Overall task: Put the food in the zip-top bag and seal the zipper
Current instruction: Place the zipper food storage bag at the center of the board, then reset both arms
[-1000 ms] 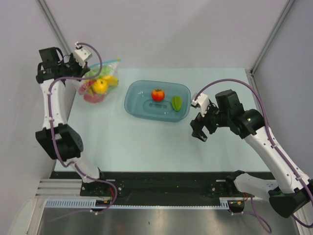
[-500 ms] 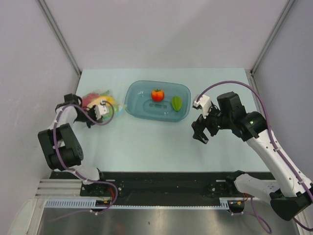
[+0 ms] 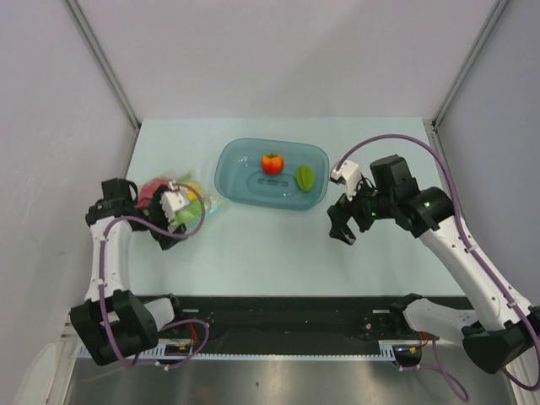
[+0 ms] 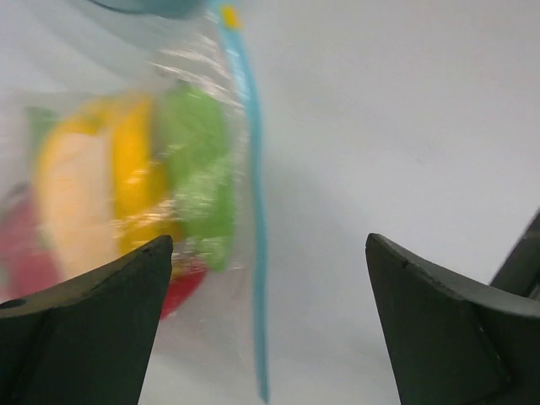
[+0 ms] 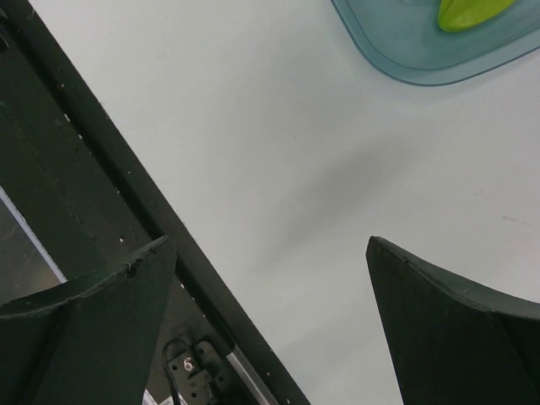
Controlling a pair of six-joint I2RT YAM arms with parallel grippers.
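Observation:
The zip-top bag (image 3: pixel 192 196) lies on the table left of the tray, with yellow, green, red and pink food inside. My left gripper (image 3: pixel 187 213) hovers just in front of it, open and holding nothing. In the left wrist view the bag (image 4: pixel 194 110) shows the yellow piece (image 4: pixel 126 169) and the green piece (image 4: pixel 198 169). Its blue zipper (image 4: pixel 256 236) runs between my left gripper's (image 4: pixel 266 337) spread fingers. A red tomato (image 3: pixel 272 163) and a green starfruit (image 3: pixel 305 177) sit in the tray. My right gripper (image 3: pixel 342 231) stands open and empty over bare table right of the tray.
The translucent blue-green tray (image 3: pixel 232 186) stands mid-table; its corner (image 5: pixel 396 59) and the starfruit (image 5: pixel 472 10) show in the right wrist view. The black front rail (image 5: pixel 76 169) runs along the table's near edge. Grey walls enclose the left, back and right.
My left arm came down from the back left corner with the bag, which now lies on the table, and its gripper has opened and let go. The right arm barely moved.

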